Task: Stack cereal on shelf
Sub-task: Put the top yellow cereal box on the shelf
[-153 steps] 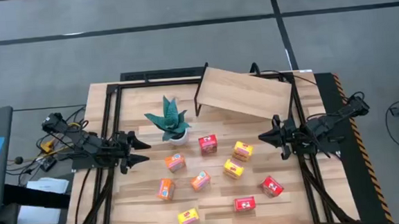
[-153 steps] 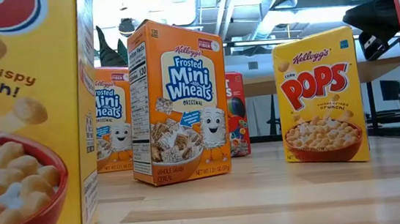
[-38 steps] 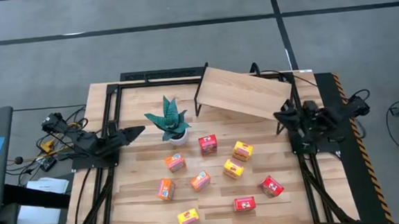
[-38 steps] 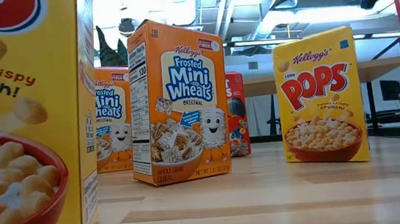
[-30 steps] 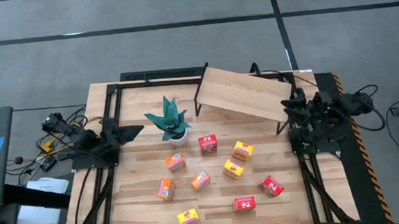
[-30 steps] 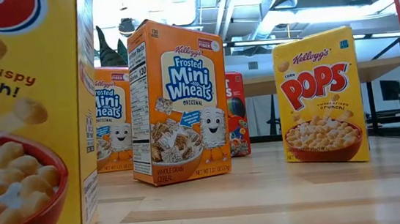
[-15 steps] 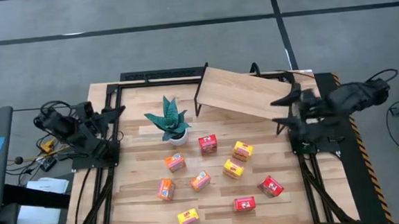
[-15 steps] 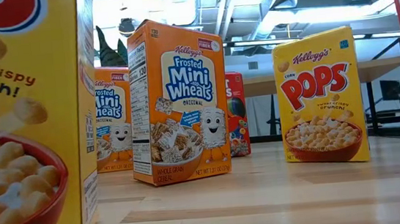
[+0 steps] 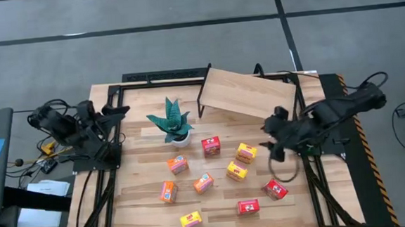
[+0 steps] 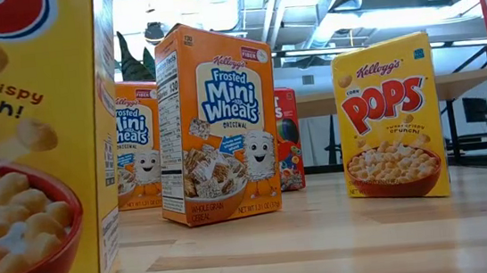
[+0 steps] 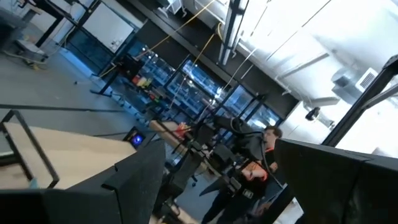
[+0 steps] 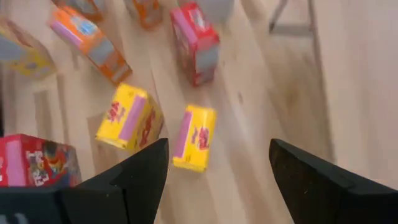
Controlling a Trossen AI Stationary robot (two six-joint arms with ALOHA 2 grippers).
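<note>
right gripper (image 9: 267, 136) held over table (image 9: 144, 201), fingers spread, near yellow box (image 9: 246, 152) | left gripper (image 9: 121, 111) raised at table edge, fingers spread | shelf (image 9: 247, 93) bare

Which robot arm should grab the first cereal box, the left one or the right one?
Probably the right. The right gripper hangs open over the table beside the small yellow cardboard cereal boxes, near the light-wood shelf on black legs. The left gripper sits at the table's far left edge, pointing up and away.
</note>
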